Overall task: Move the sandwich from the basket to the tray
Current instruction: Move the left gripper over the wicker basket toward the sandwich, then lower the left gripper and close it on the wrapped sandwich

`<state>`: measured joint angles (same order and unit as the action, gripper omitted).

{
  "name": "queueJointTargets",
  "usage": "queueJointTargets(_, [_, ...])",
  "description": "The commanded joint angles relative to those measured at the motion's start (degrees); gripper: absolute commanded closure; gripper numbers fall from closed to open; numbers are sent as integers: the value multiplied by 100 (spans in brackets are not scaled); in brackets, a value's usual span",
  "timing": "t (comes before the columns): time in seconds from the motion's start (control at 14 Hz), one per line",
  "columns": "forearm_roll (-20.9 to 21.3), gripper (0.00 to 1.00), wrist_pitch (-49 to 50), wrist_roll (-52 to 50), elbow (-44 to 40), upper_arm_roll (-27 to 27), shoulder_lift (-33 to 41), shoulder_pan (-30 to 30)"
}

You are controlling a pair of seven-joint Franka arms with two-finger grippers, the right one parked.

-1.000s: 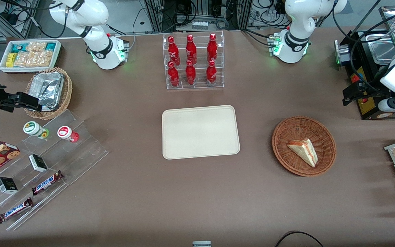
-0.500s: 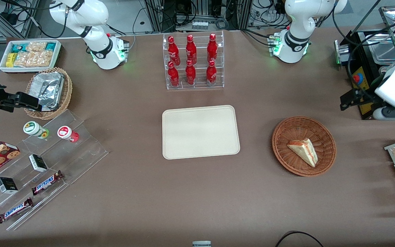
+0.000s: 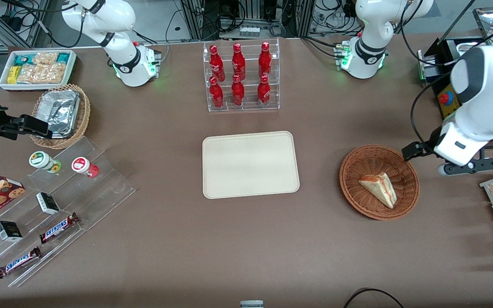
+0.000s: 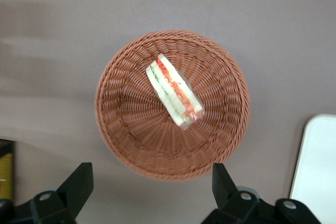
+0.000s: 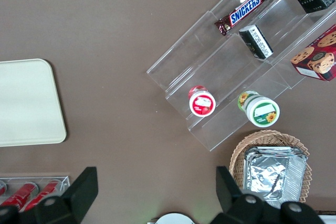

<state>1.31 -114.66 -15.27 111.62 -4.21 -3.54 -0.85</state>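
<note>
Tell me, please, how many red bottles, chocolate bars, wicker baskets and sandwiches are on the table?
Red bottles: 6
Chocolate bars: 2
Wicker baskets: 2
Sandwiches: 1
Total: 11
The open gripper hangs above the basket holding the sandwich.

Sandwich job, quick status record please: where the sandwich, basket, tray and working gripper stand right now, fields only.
sandwich: wrapped wedge lying inside the basket, not gripped
basket: reddish-brown wicker, on the table toward the working arm's end, apart from the tray
tray: cream rectangle, mid-table, nothing on it
gripper: left arm's, above the basket's edge, pointing down, fingers open, holding nothing
contact: none between fingers and sandwich
task stage: pick not yet made
</note>
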Motion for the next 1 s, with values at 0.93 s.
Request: queueJointTargets(0.93, [45,0,-2947,-2295,1521,8,-770,209])
